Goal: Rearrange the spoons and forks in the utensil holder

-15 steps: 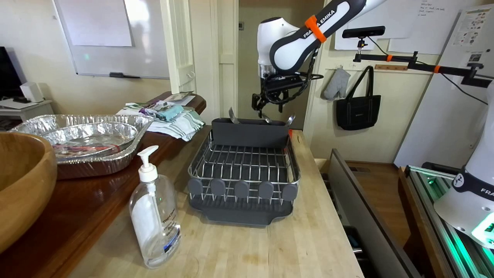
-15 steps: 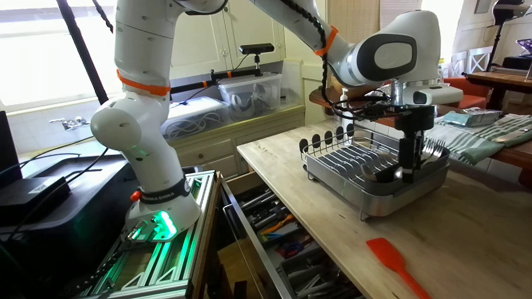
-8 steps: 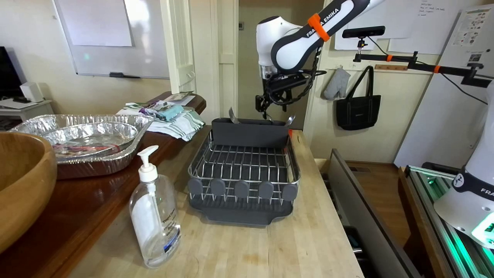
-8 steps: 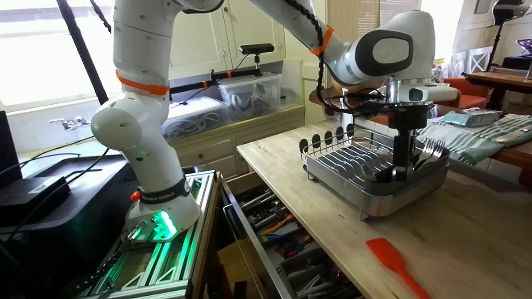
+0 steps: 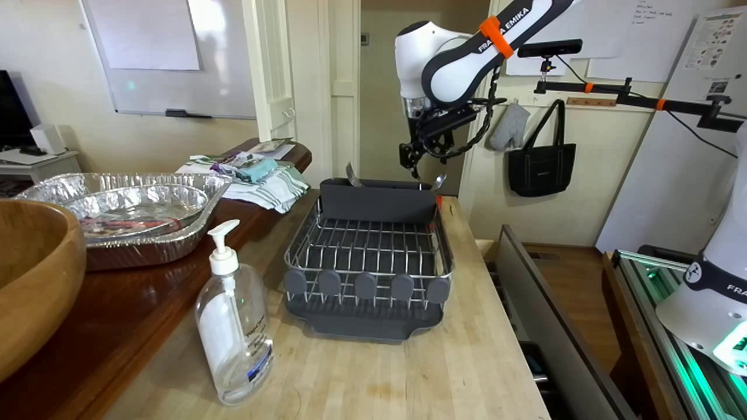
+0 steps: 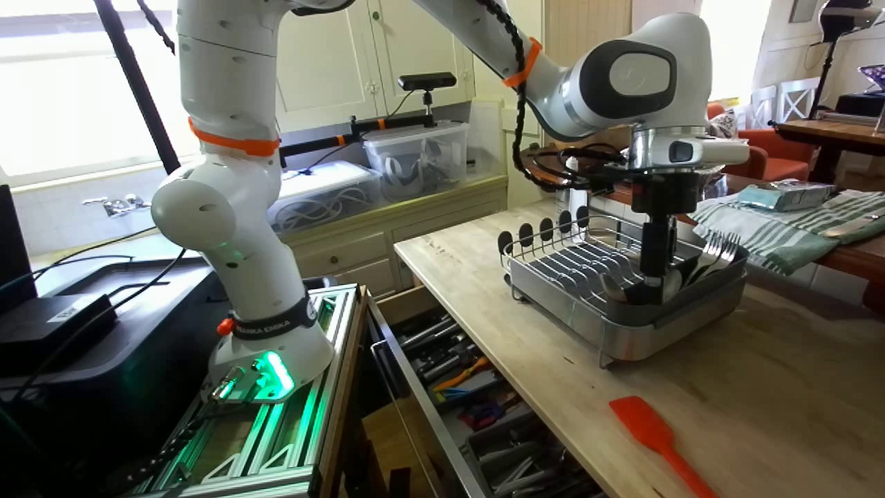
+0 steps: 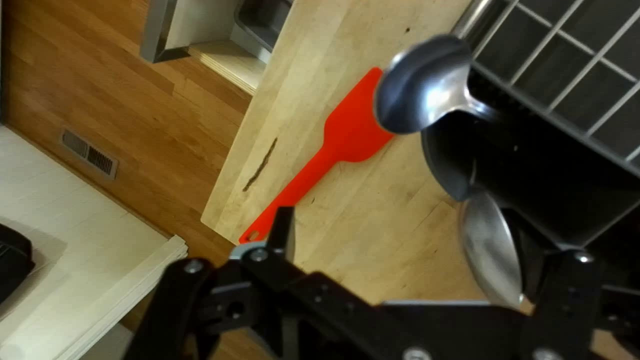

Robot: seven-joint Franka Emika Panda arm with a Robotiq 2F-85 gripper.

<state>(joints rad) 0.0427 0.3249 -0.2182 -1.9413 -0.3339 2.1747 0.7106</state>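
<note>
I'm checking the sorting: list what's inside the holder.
Inside the holder, forks lean with tines up, and spoons stick out bowl end up. Its walls cover their handle ends; what lies at the bottom cannot be seen.

"franka emika" on base collar (image 6: 273,323), lower l. in an exterior view; same on arm link (image 5: 475,56), upper rt in an exterior view, mid letters hid by orange strap (image 5: 496,37). pump bottle (image 5: 234,326) print, lower l.: too blurry.
</note>
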